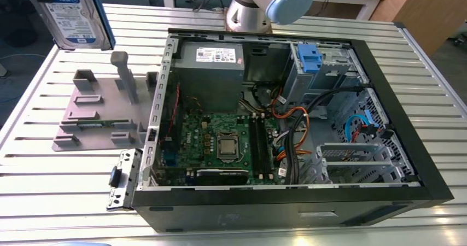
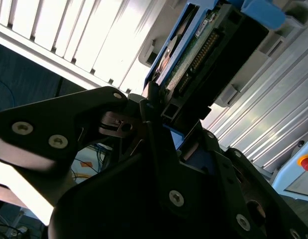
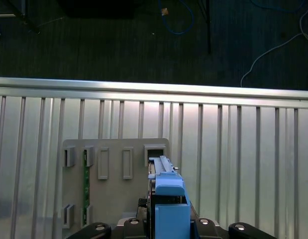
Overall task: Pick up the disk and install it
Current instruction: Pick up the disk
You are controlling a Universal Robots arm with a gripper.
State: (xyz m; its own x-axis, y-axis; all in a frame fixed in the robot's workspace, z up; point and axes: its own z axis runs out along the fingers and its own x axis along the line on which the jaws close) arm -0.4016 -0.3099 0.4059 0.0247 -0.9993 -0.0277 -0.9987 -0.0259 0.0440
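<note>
Pick-up part looks done: disk [image 1: 69,16] up off the table [image 1: 44,197] at upper left of the exterior view, hand [image 2: 158,114] clamped on its blue bracket. Install not yet done. Probably calls for squaring up carefully with the drive bay [image 1: 321,65] in the case [image 1: 292,216].

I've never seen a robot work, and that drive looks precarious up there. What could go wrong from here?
Three risks, as I judge it. The gripper seems to clamp the disk by one end of its blue bracket, so it might tilt or slip. It hangs over the grey holder, whose upright posts it could strike if dropped. Inside the open computer case, loose cables lie close to the drive bay and could snag it.
</note>
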